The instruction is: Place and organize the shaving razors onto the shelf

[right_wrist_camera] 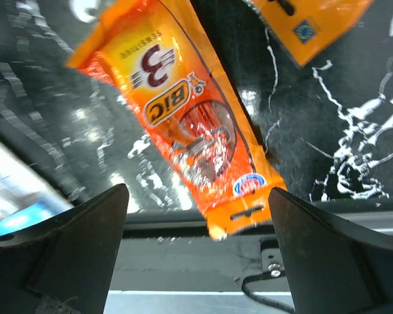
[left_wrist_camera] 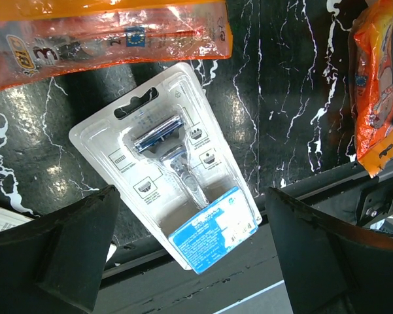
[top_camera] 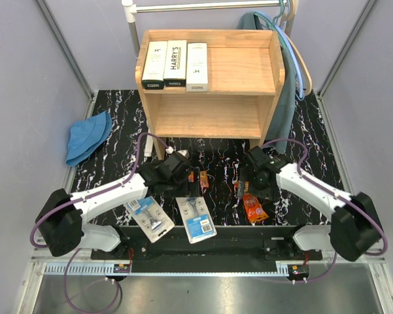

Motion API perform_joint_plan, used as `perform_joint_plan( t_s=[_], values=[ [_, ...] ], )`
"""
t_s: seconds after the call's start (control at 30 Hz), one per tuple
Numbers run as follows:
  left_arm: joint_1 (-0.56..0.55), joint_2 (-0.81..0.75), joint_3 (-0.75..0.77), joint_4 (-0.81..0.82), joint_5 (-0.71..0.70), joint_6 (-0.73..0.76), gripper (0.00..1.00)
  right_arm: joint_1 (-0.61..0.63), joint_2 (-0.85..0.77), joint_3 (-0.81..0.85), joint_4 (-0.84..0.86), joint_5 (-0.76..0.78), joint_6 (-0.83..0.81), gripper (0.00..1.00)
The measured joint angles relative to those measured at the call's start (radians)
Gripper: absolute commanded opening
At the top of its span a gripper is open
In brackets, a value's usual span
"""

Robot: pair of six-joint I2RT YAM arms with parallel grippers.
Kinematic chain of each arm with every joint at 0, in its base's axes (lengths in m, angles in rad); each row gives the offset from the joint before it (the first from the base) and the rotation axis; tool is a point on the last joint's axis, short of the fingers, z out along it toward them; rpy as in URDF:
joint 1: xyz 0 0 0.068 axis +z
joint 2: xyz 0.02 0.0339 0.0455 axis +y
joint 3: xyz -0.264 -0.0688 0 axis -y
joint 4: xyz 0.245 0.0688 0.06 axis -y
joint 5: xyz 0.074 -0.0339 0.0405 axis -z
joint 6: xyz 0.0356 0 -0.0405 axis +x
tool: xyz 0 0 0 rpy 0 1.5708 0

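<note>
Three long white boxes, the left two black-ended, sit on the light wooden two-tier shelf (top_camera: 243,69), upper tier. Left gripper (left_wrist_camera: 193,256), right gripper (right_wrist_camera: 197,254): both gaping, empty.

Upper tier of shelf (top_camera: 245,69): left portion taken by three white boxes (top_camera: 175,64) side by side. There is bare wood to their right, bounded by the raised side and back panels. Lower tier: open at the front, walled at the sides.

Rail (top_camera: 203,6) and hangers (top_camera: 299,59) crowd the shelf's rear and right flank.

Bench (top_camera: 320,147):
- Blue hat (top_camera: 88,136) at the left edge.
- Two blister cards (top_camera: 150,219) and orange pouches (top_camera: 254,208) litter the strip before the shelf.
- Left hand (top_camera: 178,171) and right hand (top_camera: 255,173) hang over that strip, jaws spread wide.
</note>
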Motion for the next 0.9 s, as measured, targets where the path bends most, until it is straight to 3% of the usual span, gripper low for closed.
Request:
perform_joint_plan(
  t_s=[0.2, 0.37, 0.4, 0.47, 0.5, 0.6, 0.63, 0.9],
  values=[
    [0.000, -0.003, 0.000, 0.000, 0.014, 0.002, 0.96, 0.039, 0.134, -0.036, 0.048, 0.049, -0.003, 0.90],
    [0.000, -0.009, 0.014, -0.005, 0.025, 0.005, 0.96, 0.039, 0.199, -0.036, 0.064, 0.077, -0.023, 0.72],
    [0.000, -0.010, 0.017, -0.005, 0.027, 0.005, 0.96, 0.039, 0.208, -0.036, 0.067, 0.079, -0.027, 0.62],
    [0.000, -0.018, 0.020, -0.005, 0.029, 0.005, 0.96, 0.039, 0.226, -0.036, 0.075, 0.083, -0.034, 0.53],
    [0.000, -0.020, 0.020, -0.006, 0.029, 0.005, 0.96, 0.039, 0.229, -0.036, 0.078, 0.084, -0.042, 0.41],
    [0.000, -0.034, 0.026, -0.008, 0.036, 0.005, 0.96, 0.040, 0.229, -0.036, 0.086, 0.091, -0.051, 0.22],
    [0.000, -0.040, 0.028, -0.008, 0.039, 0.005, 0.96, 0.039, 0.229, -0.036, 0.087, 0.092, -0.056, 0.12],
    [0.000, -0.092, 0.039, -0.008, 0.056, 0.005, 0.97, 0.040, 0.167, -0.043, 0.108, 0.077, -0.068, 0.06]
  ],
)
